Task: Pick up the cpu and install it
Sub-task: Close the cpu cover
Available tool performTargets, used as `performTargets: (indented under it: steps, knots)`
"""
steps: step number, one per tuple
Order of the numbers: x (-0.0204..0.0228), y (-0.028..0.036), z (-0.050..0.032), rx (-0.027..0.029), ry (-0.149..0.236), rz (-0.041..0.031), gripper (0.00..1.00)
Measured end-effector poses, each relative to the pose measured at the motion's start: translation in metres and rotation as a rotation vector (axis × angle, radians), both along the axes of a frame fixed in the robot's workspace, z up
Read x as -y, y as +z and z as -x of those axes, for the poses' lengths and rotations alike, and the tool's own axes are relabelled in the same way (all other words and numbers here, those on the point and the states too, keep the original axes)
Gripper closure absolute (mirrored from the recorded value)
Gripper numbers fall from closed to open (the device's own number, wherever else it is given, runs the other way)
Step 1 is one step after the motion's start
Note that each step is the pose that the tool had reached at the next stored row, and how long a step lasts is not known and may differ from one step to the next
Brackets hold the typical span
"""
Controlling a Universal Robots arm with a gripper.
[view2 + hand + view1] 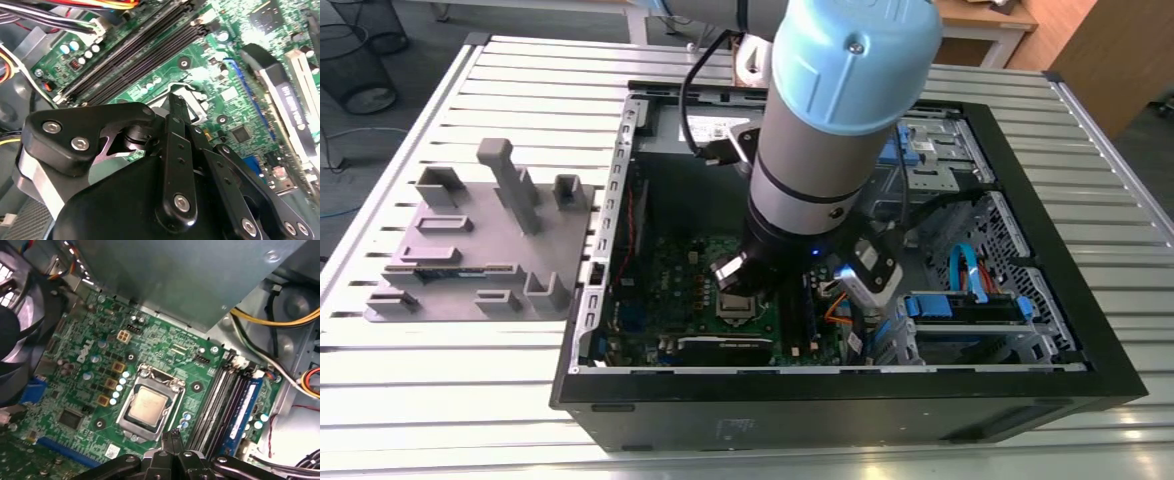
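The cpu, a small silvery square chip, lies flat inside the metal-framed socket on the green motherboard in the first wrist view. My gripper hovers just beside the socket's corner, apart from the chip, its two black fingers pressed together with nothing between them. In the second wrist view the same shut fingertips point down at the socket frame, and the gripper body hides the chip. In the exterior view the arm reaches down into the open computer case, over the socket.
Dark memory slots run right next to the socket. Yellow and black cables hang at the case side, and a fan sits at the other. A grey fixture plate with upright blocks lies outside the case at the exterior view's left.
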State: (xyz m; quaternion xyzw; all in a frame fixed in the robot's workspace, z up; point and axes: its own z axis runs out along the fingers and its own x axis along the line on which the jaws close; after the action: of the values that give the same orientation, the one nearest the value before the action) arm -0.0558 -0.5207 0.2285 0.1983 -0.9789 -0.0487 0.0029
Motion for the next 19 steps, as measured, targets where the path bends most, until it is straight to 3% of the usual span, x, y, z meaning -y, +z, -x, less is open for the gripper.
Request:
performTargets:
  steps: [2,6,7,9,11,19]
  knots:
    - [0.0030,-0.0001,0.0009,0.0000,0.000,0.0012,0.89]
    - [0.0032,-0.0001,0.0009,0.0001,0.000,0.0021,0.89]
    - [0.0033,-0.0001,0.0009,0.0000,0.000,0.0070,0.89]
    - [0.0033,-0.0002,0.0009,0.0000,0.000,0.0286,0.89]
    - [0.0035,-0.0008,0.0009,0.0001,0.000,0.0391,0.89]
    - [0.0100,-0.0025,0.0063,0.0001,0.000,0.0399,0.89]
